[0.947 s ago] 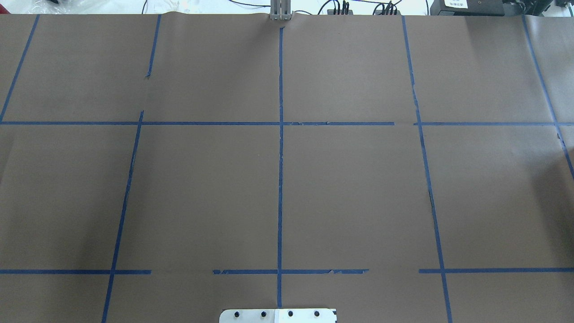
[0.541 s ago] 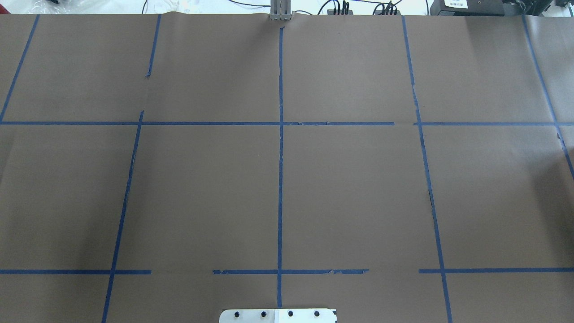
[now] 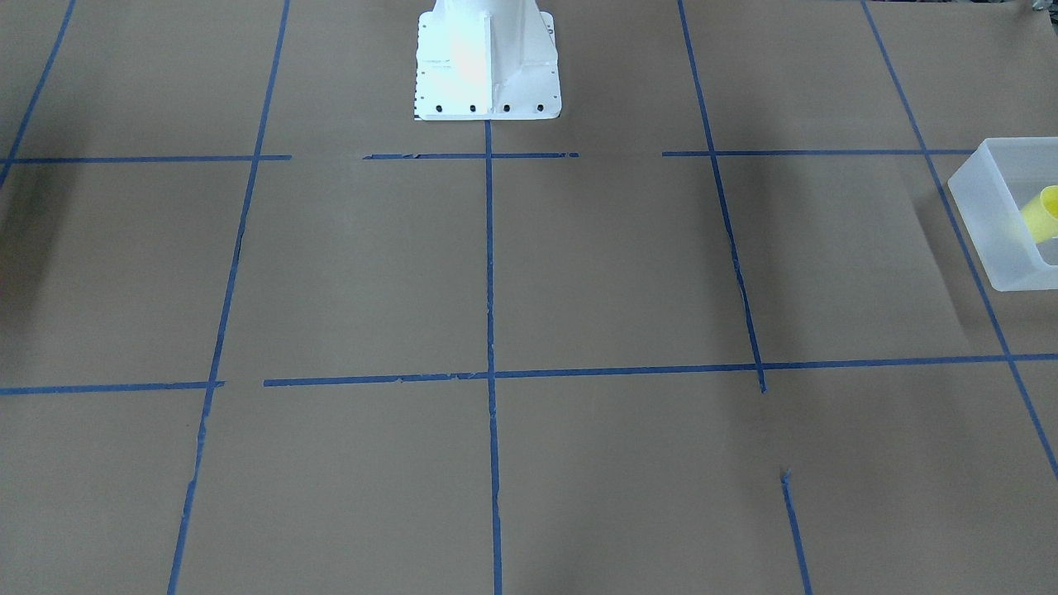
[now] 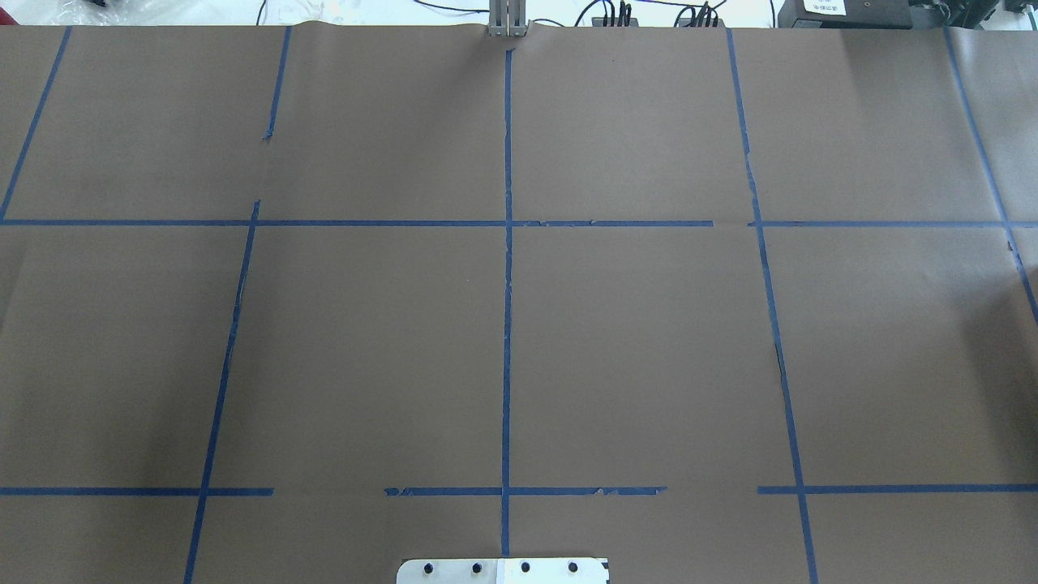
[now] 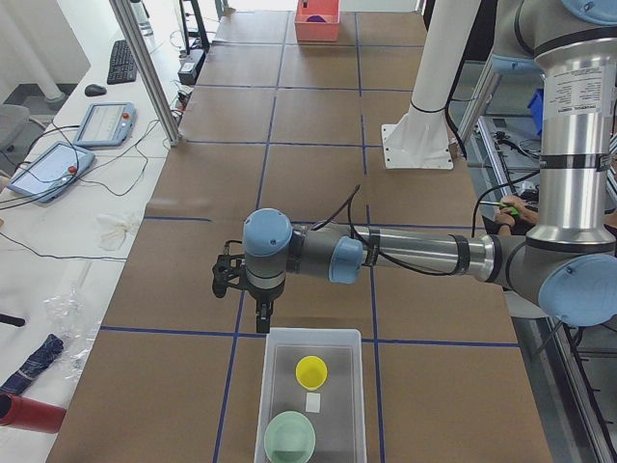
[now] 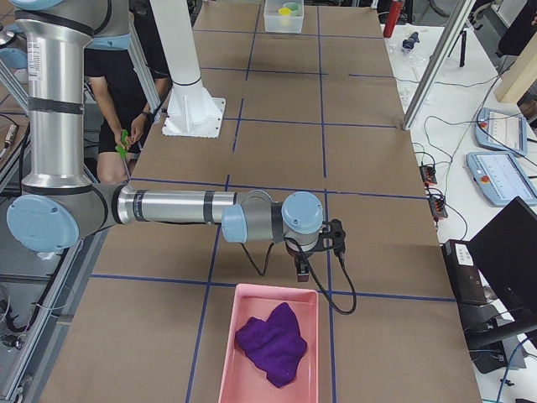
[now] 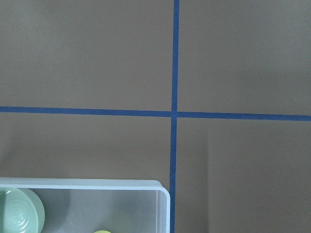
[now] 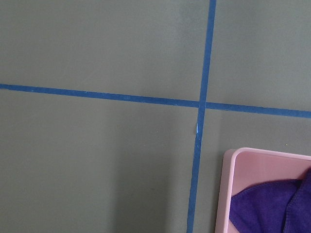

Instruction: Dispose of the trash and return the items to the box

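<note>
The frosted white box (image 5: 313, 338) stands at the table's left end. It holds the yellow cup (image 5: 310, 370) and the mint-green bowl (image 5: 290, 437). My left gripper (image 5: 262, 315) points down just beyond the box's far wall; I cannot tell if it is open or shut. The left wrist view shows the box corner (image 7: 97, 184) and the bowl (image 7: 19, 213). The front view shows the box (image 3: 988, 223) with the cup (image 3: 1043, 213). My right gripper (image 6: 302, 270) hangs just before a pink tray (image 6: 268, 294); I cannot tell its state.
The pink tray holds a crumpled purple cloth (image 6: 273, 340), which also shows in the right wrist view (image 8: 272, 206). The white post stands at the table's near middle edge. A person (image 6: 126, 101) stands behind the robot. Blue tape lines grid the brown table.
</note>
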`<state>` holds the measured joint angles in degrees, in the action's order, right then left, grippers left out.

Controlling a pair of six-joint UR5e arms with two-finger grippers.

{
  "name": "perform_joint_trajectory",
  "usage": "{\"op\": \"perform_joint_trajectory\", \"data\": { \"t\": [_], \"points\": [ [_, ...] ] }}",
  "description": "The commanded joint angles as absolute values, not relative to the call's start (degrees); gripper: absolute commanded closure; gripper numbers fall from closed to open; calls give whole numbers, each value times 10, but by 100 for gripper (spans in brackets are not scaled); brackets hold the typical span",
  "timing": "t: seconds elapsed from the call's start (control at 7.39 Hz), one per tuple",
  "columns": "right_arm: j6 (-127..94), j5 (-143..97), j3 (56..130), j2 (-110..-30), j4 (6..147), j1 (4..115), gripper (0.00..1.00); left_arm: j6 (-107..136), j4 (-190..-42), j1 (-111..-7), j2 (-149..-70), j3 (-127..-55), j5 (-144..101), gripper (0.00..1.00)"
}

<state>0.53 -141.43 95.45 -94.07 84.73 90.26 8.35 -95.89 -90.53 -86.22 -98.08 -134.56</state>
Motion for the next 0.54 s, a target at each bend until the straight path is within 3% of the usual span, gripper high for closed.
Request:
{"op": "perform_joint_trajectory", "data": {
  "t": [0.0,0.41],
  "points": [
    [5,-1415,954,-941,847,903,0,83,-959,-905,-862,-981,-1346,0],
    [5,-1415,957,-941,847,903,0,84,-960,-905,-862,-980,-1346,0]
  ]
}}
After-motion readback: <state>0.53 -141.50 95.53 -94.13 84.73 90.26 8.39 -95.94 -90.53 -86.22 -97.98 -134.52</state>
